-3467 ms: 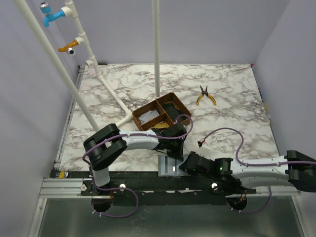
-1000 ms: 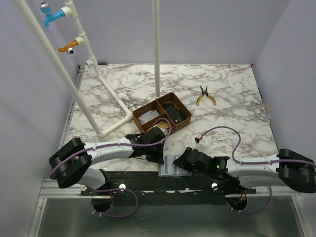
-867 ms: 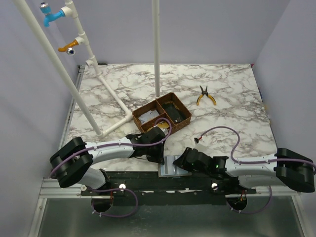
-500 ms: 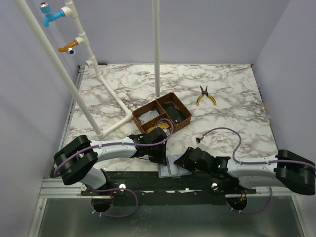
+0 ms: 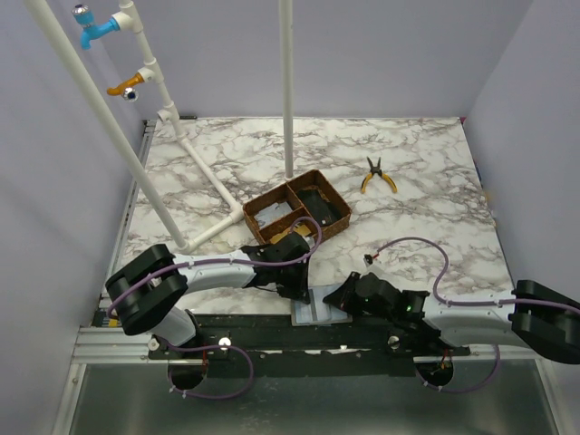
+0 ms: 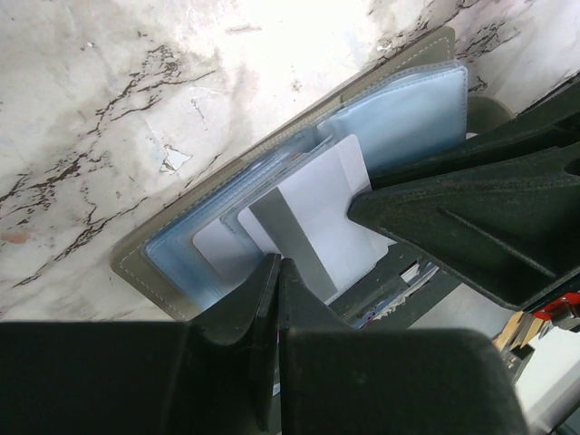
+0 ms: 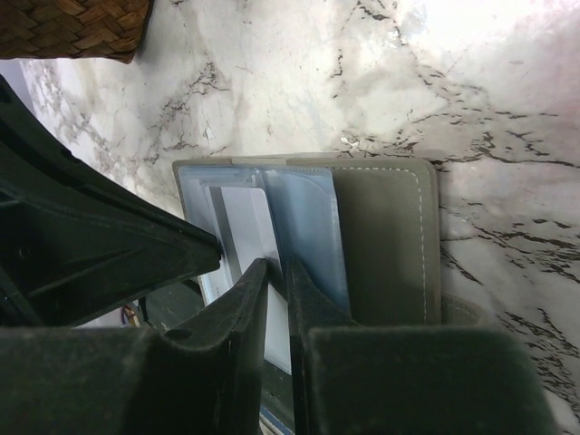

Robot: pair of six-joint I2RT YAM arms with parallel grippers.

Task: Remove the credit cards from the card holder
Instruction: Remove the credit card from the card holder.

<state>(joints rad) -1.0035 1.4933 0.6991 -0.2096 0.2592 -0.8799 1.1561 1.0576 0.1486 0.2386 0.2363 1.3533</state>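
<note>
Open grey holder (image 5: 315, 310) lies at the desk's (image 5: 417, 190) near edge, between both arms. Left claw (image 6: 275, 270) is pinched tight on a white card (image 6: 317, 213) jutting from the holder's sleeves. Right claw (image 7: 276, 272), narrow, sits over the sleeves; I cannot tell whether it grips.

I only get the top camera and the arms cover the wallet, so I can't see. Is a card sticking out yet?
Observer: Yes. In the left wrist view a white credit card pokes partway out of the open card holder.
Operator: What's the left gripper doing?
Observer: The left gripper is shut, its tip at that card's lower edge.
Operator: And the right one?
Observer: The right gripper straddles the card with a narrow gap; whether it grips yet, I can't tell.
</note>
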